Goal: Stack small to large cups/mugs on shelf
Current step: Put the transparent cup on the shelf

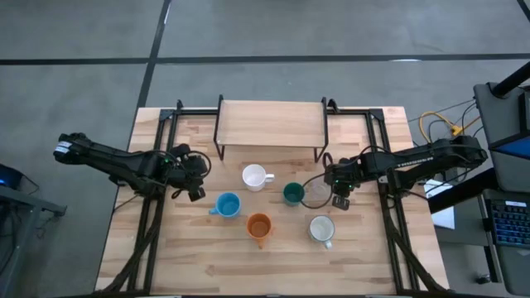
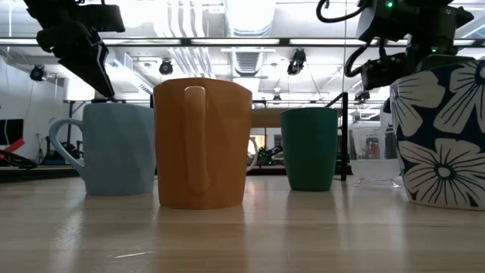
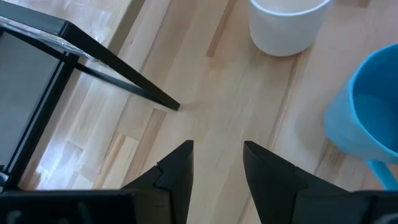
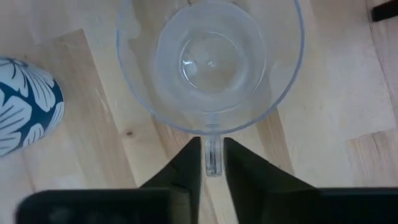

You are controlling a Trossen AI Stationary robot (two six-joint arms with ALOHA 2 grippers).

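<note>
The shelf (image 1: 271, 124) sits empty at the far side of the table (image 1: 199, 257), and all six cups are still down on the table in front of it. Using the orange mug (image 1: 259, 226) as the reference: the light blue mug (image 1: 227, 204) is just beside it toward the left arm, the white mug (image 1: 254, 176) is behind it nearer the shelf, the dark teal-green cup (image 1: 293, 194) is off to its other side, and the patterned mug (image 1: 321, 229) (white inside, dark blue with white flowers outside) sits further along that same side. The clear glass mug (image 4: 210, 59) stands between the teal cup and the right gripper (image 4: 212, 163), and that gripper's fingers (image 4: 247, 171) are pinched in close on either side of the glass mug's handle; looks like touching it, though it's hard to be certain through the clear glass. The left gripper (image 3: 217, 163) hovers over bare table on the far side of the blue mug from the orange one, fingers (image 3: 176, 171) apart with nothing between them.
</note>
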